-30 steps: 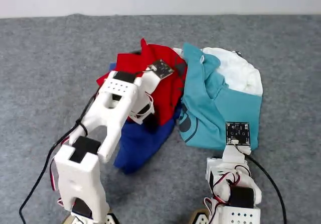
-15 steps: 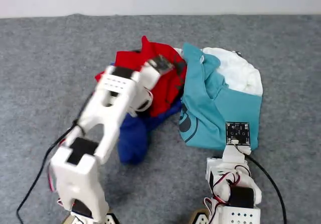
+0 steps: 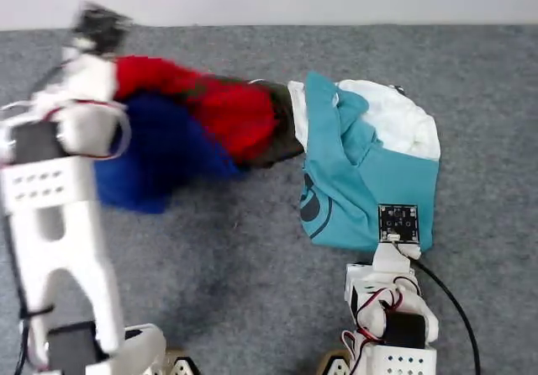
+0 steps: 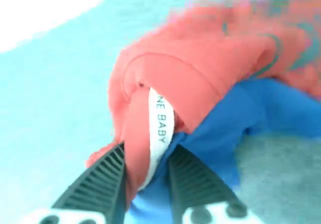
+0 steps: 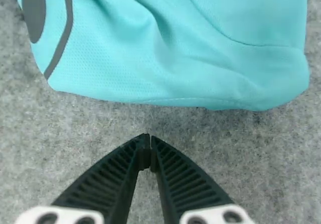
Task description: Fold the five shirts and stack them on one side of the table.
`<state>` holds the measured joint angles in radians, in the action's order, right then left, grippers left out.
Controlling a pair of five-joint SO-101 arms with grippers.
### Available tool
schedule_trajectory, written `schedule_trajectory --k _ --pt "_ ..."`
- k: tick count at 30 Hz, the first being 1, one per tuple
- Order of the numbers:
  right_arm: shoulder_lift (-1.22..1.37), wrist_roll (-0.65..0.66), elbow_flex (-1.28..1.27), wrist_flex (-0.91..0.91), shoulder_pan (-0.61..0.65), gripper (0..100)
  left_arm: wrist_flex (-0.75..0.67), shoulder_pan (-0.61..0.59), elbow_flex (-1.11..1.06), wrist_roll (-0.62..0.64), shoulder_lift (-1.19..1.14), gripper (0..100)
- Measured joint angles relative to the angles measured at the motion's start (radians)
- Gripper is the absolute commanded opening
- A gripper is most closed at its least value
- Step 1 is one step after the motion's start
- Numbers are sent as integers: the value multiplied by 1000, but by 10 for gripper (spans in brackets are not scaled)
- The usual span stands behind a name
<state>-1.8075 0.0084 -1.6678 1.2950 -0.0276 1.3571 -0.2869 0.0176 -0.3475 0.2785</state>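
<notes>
Teal shirt (image 5: 190,43) is fine-mesh cloth, table cover (image 5: 261,153) rough matt felt, right claw (image 5: 150,142) ribbed matt plastic.

Blur smears the left arm (image 3: 50,198), the red shirt (image 3: 202,106) and the blue shirt (image 3: 155,152) at far left. A dark shirt (image 3: 282,135) lies mostly hidden beside the red one. The teal shirt (image 3: 370,182) covers the left part of the white shirt (image 3: 403,123).

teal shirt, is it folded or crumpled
Crumpled, not folded: the teal shirt lies in uneven bunched creases, one end heaped against the white shirt.
</notes>
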Motion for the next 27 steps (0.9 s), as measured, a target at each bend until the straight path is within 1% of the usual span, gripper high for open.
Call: schedule_trajectory --k 6,13,17,23,27 --pt "0 0 0 0 0 9 0 -221 0 -2 123 12" --pt "0 0 0 0 0 9 -3 -413 0 -35 218 13" --pt "0 0 0 0 0 9 -60 -529 0 -35 238 13" --pt "0 0 0 0 0 9 -147 -631 -2 -35 239 13" --pt "0 0 0 0 0 9 -164 -649 -2 -35 239 13"
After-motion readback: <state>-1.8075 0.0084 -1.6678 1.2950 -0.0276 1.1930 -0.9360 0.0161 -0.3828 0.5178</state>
